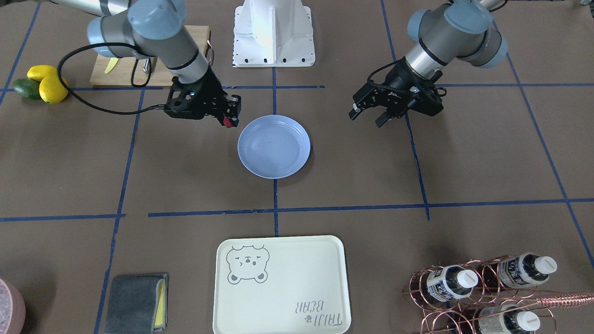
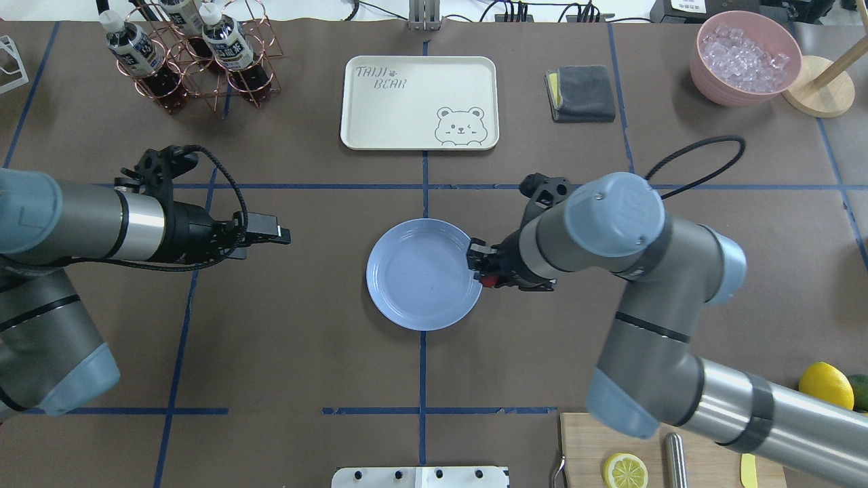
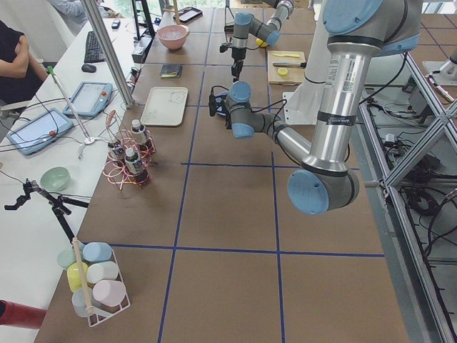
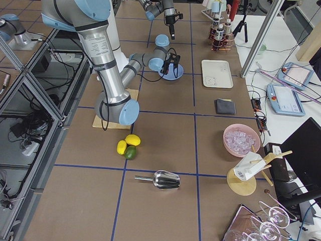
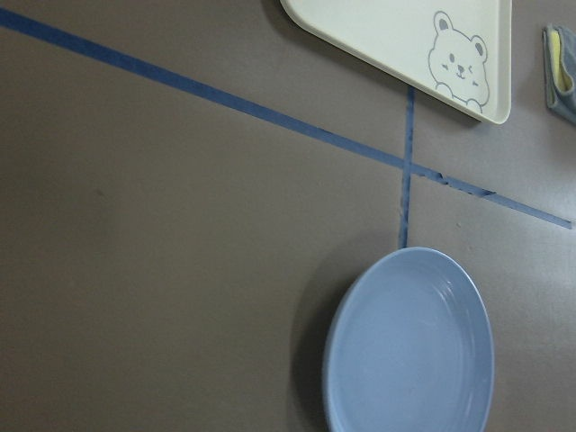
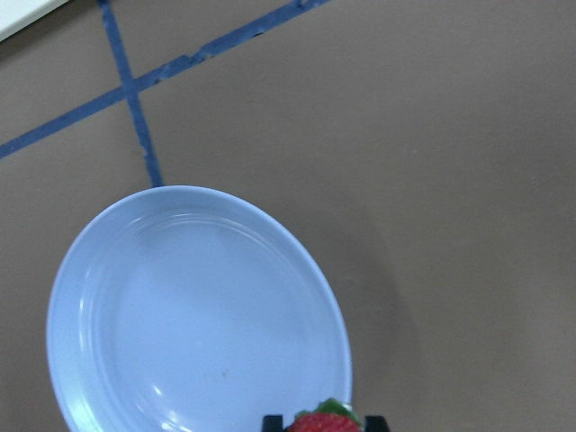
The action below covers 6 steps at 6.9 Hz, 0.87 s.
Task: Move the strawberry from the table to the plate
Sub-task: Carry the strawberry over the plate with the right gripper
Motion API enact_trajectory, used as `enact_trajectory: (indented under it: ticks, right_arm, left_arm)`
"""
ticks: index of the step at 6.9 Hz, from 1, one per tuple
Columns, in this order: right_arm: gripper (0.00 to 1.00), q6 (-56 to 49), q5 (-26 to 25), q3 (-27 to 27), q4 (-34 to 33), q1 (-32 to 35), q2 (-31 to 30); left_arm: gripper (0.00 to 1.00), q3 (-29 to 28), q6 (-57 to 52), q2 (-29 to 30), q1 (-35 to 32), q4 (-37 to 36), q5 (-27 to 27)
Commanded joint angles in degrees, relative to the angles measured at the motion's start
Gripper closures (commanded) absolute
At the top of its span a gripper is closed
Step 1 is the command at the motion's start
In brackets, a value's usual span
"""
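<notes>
We see the brown tabletop (image 2: 305,352) carrying the light-blue plate (image 2: 420,278). Well apart from the plate, our left end effector (image 1: 368,117) hangs spread and empty. At the plate's edge, our right end effector (image 2: 480,268) pinches the small red strawberry (image 1: 228,122).

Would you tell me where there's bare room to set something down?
The plate itself is empty, and the table between it and the tray is bare. Its rim by the right gripper, shut on the strawberry, is crowded.
</notes>
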<state>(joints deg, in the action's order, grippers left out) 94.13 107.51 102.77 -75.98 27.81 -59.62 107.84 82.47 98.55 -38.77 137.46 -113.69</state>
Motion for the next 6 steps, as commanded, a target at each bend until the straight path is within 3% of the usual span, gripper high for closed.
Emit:
enact_trajectory:
  ticks: [1, 5, 6]
  right_arm:
    - [1.0, 3.16, -3.88, -11.48, -2.77, -1.62, 11.33]
    - [1.0, 2.72, -4.33, -20.57, -2.77, -2.23, 15.76]
    - [1.0, 2.64, -4.94, -20.59, -2.86, -3.02, 15.51]
  left_arm:
    - [0.02, 3.25, -3.1, -4.85, -2.01, 0.0, -0.22]
    - [0.02, 3.25, -3.02, -4.86, -2.02, 0.0, 0.13]
    - [0.02, 3.17, -3.02, -4.85, -2.02, 0.0, 0.13]
